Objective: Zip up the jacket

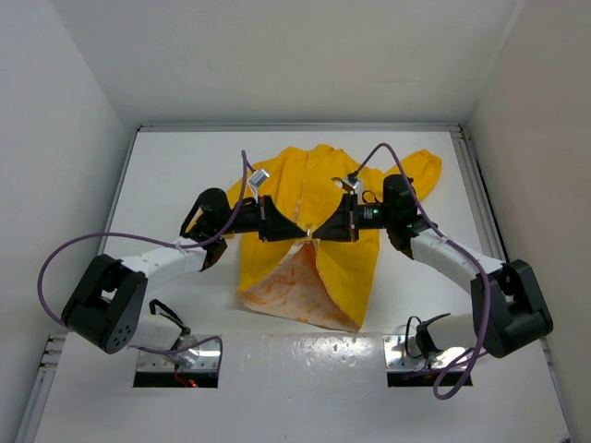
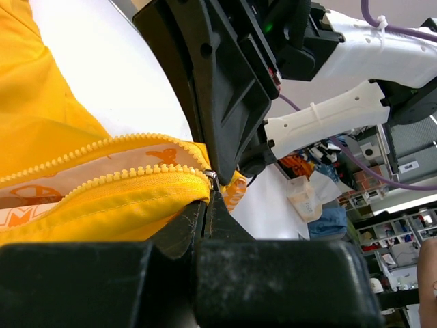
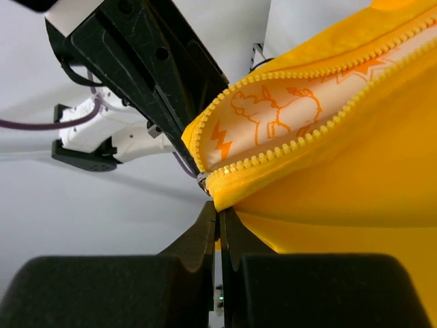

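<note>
The yellow jacket [image 1: 343, 268] lies on the white table with its front held up by my grippers, collar far, its lower front spread open on the pale orange-printed lining [image 1: 288, 284]. My left gripper [image 1: 297, 231] and right gripper [image 1: 321, 231] meet tip to tip at the point where the zipper's two rows join. In the left wrist view my left gripper [image 2: 205, 205] is shut on the jacket's [image 2: 102, 205] edge just below the metal slider [image 2: 212, 178]. In the right wrist view my right gripper [image 3: 218, 215] is shut on the jacket's [image 3: 355, 178] zipper edge beside the slider [image 3: 203, 182]. The zipper teeth [image 3: 300, 140] run apart from there.
White walls close in the table [image 1: 175, 175] on the left, right and back. The jacket's right sleeve [image 1: 420, 171] lies folded at the far right. Purple cables [image 1: 65, 254] loop off both arms. Two openings with mounts [image 1: 180, 355] sit at the near edge.
</note>
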Controlling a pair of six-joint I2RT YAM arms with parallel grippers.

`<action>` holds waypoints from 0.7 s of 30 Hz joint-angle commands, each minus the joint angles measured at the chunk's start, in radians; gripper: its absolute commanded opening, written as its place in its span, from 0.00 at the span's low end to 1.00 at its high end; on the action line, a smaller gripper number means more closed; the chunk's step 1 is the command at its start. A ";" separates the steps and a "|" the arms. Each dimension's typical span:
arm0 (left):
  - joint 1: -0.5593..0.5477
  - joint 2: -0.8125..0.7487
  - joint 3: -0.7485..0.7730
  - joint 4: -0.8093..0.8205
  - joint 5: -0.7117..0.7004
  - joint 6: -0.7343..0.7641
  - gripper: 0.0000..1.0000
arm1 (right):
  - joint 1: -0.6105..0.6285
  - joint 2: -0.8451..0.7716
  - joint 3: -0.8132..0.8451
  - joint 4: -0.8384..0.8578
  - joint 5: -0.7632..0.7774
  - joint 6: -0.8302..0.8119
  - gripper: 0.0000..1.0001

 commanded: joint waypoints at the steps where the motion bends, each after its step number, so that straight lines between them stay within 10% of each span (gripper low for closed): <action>1: 0.000 0.008 0.040 0.041 0.027 -0.009 0.00 | 0.017 -0.011 0.068 0.026 -0.010 -0.123 0.00; 21: -0.018 0.008 0.062 0.112 0.078 -0.115 0.00 | 0.075 -0.026 0.255 -0.590 -0.011 -0.768 0.00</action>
